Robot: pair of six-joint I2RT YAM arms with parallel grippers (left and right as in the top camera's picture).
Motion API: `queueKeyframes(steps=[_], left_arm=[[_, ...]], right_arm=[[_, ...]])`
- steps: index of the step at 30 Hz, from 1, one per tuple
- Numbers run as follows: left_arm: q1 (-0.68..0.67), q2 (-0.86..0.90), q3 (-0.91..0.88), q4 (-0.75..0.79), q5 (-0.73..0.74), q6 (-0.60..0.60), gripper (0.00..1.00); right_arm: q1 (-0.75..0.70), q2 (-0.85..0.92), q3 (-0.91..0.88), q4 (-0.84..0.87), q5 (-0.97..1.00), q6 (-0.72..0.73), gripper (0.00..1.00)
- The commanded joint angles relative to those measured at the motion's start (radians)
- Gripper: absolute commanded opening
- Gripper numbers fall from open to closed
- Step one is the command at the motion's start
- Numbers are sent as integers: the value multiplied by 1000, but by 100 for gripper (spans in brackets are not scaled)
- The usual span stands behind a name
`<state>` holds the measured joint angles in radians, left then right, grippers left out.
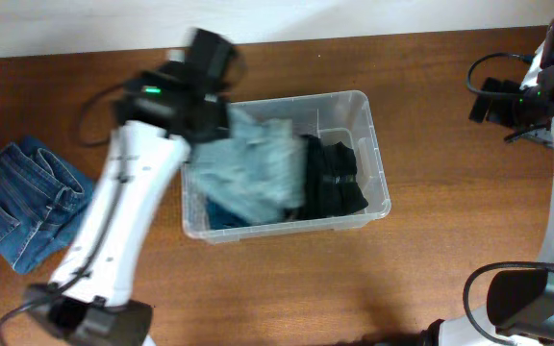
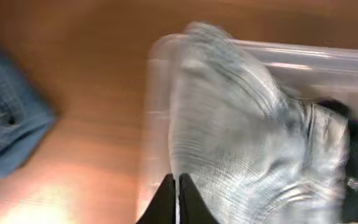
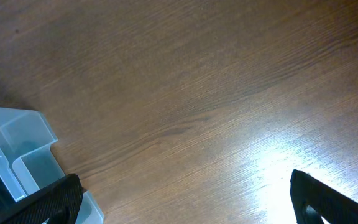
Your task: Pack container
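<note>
The container (image 1: 378, 197) sits mid-counter (image 1: 450, 250), with black clothes (image 1: 335, 178) already in its right end. The left claw (image 2: 178, 199), pinched tight on a pale garment (image 1: 253, 163), hangs it over the container's left half. Jeans (image 1: 27, 197) lie left of the container, not yet packed. The right claw (image 3: 185, 205) gapes empty.

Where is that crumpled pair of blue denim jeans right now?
Overhead, the blue denim jeans lie on the brown wooden table, left of the clear plastic tub, just past the white left arm.
</note>
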<state>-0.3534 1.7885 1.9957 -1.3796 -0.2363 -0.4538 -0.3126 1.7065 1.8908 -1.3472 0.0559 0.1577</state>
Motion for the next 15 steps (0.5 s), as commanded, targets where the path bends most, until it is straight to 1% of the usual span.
queueKeyframes(steps=[1,4,15], left_arm=[[134,-39,21,-39,84,0,5],[158,-39,-2,-43,179,44,5],[130,-38,-17,-29,177,46,5]], right_arm=[[-2,0,8,0,8,7,99],[-2,0,8,0,8,7,99],[-2,0,8,0,8,7,99]])
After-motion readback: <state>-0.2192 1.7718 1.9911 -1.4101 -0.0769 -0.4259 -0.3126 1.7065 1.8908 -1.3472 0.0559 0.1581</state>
